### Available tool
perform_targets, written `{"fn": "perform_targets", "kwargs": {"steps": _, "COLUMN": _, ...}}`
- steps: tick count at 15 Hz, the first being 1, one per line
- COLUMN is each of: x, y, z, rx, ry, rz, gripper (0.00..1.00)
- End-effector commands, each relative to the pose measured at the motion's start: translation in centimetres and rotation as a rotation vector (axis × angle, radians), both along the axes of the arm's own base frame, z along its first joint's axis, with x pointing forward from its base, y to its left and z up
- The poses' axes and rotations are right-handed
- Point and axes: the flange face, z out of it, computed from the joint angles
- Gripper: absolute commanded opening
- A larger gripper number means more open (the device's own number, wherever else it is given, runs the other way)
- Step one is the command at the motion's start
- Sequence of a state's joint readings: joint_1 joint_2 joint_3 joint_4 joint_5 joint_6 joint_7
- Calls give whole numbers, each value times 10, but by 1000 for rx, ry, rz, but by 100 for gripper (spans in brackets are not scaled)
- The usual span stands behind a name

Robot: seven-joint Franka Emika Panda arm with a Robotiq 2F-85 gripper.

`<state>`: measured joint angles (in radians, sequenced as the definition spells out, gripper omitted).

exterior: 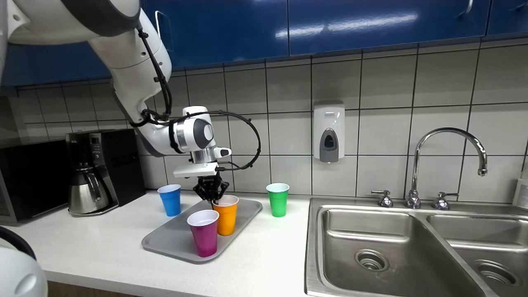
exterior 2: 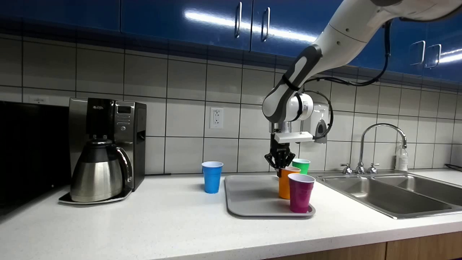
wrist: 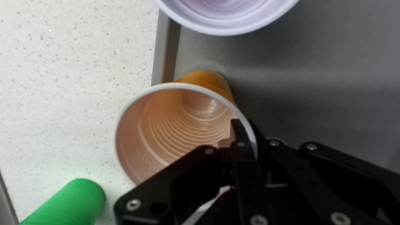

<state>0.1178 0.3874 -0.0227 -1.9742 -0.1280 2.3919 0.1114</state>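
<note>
My gripper [exterior: 213, 201] points down and is shut on the rim of the orange cup [exterior: 227, 216]. In the wrist view one finger is inside the orange cup [wrist: 175, 125] and one outside, with the white rim between the fingertips [wrist: 245, 125]. The orange cup stands upright or nearly so over the grey tray [exterior: 171, 241]; I cannot tell whether it is slightly lifted. The purple cup [exterior 2: 300, 195] stands on the tray's near corner, close to the orange one. The blue cup [exterior 2: 212, 177] and the green cup [exterior: 278, 200] stand on the counter on opposite sides of the tray.
A double steel sink [exterior: 371, 231] with a faucet [exterior: 449, 132] lies beyond the green cup. A coffee maker [exterior 2: 108, 144] with a steel carafe stands near the blue cup's side. A soap dispenser [exterior: 328, 131] hangs on the tiled wall. Blue cabinets [exterior: 231, 33] hang above.
</note>
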Motion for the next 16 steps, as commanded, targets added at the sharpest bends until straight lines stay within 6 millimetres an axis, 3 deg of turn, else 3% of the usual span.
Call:
{"fn": "perform_targets", "kwargs": {"steps": 1, "x": 4, "y": 3, "z": 1, "rx": -25, "ry": -16, "rz": -11, "gripper": 35}}
{"fn": "perform_targets", "kwargs": {"steps": 10, "x": 3, "y": 2, "z": 8, "rx": -12, "ry": -9, "rz": -8, "gripper": 99}}
{"fn": "perform_targets", "kwargs": {"steps": 16, "x": 5, "y": 1, "z": 28, "rx": 20, "ry": -24, "rz": -15, "gripper": 100}}
